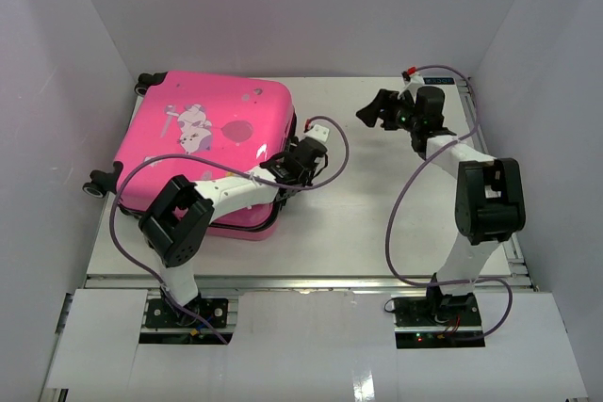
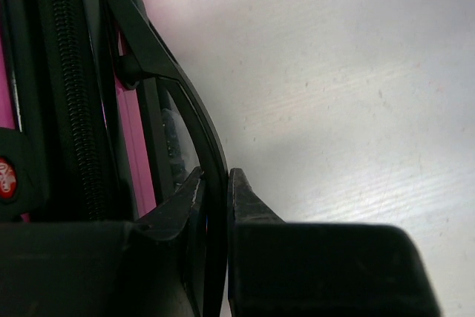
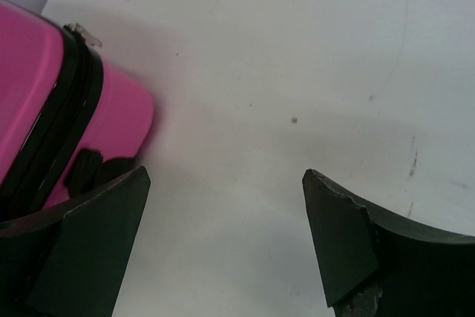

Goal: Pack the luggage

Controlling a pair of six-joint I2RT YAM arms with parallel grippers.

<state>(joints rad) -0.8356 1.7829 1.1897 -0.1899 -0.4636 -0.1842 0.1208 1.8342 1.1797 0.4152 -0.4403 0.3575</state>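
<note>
We see a white tabletop (image 1: 339,223) boxed in by plain white walls (image 1: 283,7) on three sides. A few faint scuffs and specks show on its surface in the right wrist view. The luggage (image 1: 207,138) lies flat on the far left part of this tabletop. It is a glossy hot-pink hard shell with a cartoon animal print (image 1: 193,129) on its upper face. Two black wheels (image 1: 94,187) stick out on the side of the luggage nearest the left wall. The shell is closed, with the black zipper (image 2: 70,72) running along the seam, so we cannot see what is inside.

The left claw (image 1: 283,168) sits against the right-hand edge of the luggage. Its two fingers are drawn together on a thin, curved black handle (image 2: 178,102) that arches off that edge, one finger on each side of the strip.

The right claw (image 1: 372,110) hangs well to the right of the luggage, over bare tabletop. Its fingers are spread wide apart with nothing between them. From its own camera, a pink corner of the luggage shows at the left, apart from the fingers.
</note>
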